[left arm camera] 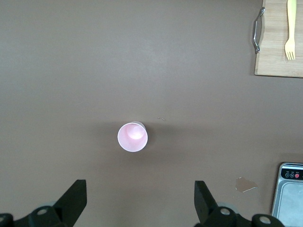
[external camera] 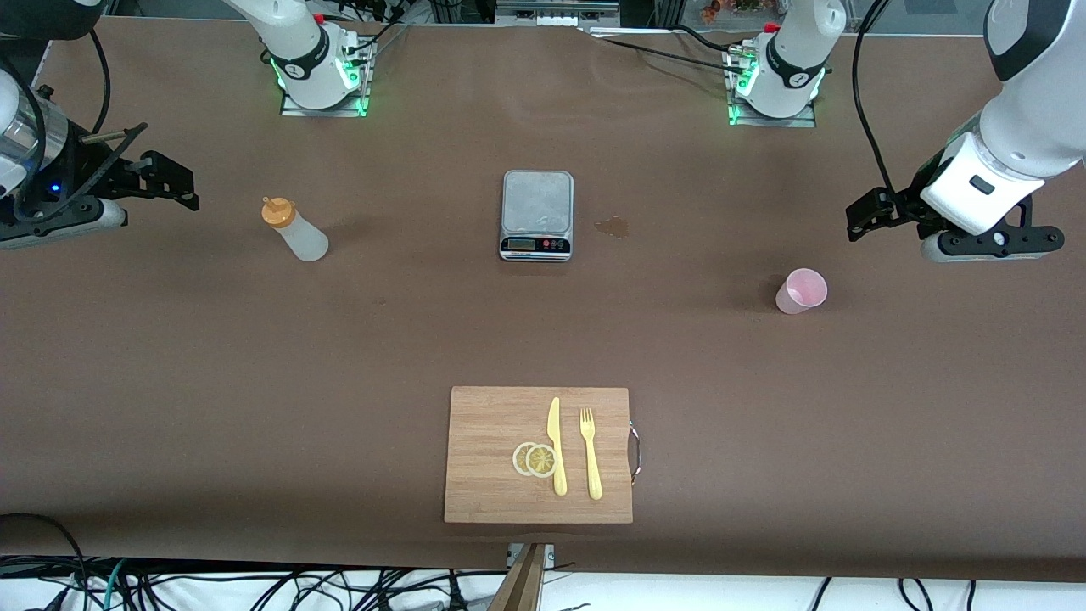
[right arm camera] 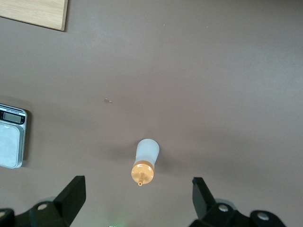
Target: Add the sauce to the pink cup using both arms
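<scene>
Evidently nothing done yet: sauce (external camera: 293, 231) upright toward the right arm's end from the scale (external camera: 536, 215), pink cup (external camera: 801, 291) toward the left arm's end, seemingly empty, left hand (left arm camera: 139, 201) and right hand (right arm camera: 137, 198) spread, holding nothing, above them.

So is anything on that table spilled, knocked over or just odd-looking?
One thing: a small wet-looking stain on the table beside the scale, toward the left arm's end, like an old spill. Otherwise all looks tidy: the sauce bottle and pink cup stand upright, and the knife, fork and lemon slices lie neatly on the cutting board.
</scene>
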Controlling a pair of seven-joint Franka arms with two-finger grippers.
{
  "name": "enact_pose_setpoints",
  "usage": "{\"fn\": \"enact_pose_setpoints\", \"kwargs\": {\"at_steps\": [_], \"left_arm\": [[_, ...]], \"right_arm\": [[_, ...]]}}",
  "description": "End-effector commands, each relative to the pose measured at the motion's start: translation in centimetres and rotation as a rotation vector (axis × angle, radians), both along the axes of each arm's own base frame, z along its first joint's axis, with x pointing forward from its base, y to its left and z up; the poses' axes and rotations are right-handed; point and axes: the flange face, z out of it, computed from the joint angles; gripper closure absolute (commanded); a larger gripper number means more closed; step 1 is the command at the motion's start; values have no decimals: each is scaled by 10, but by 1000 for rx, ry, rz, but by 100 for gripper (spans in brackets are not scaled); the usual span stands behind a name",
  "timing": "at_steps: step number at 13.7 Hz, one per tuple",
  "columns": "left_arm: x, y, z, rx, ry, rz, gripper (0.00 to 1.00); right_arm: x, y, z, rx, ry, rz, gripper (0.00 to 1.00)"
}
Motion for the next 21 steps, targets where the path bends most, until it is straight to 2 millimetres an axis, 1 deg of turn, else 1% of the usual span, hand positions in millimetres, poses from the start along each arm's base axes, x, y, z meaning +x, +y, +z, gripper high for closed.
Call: {"fn": "enact_pose_setpoints", "kwargs": {"at_steps": [1,2,3,5,19,21], "left_arm": [[-8,2,5,-13,3,-11,0],[-8,3,5,-16,3,-9,0],[-6,9,3,-19,2,-3,0],[-7,4,5,-12,-2,-36,0],[-11,4,4,-7,24,-48,0],[-5,7,3,-8,25,-49,0]], "right_arm": [[-4,-3,7,3,-12,-16,0],[-5,-3,11,3,-15,-15,0],[-5,-1,10,3,-13,-12,0],[-5,-1,11,3,-15,-12,0],[-6,-4,10,1,-8,-15,0],[-6,-3,9,6,-6,-17,0]]}}
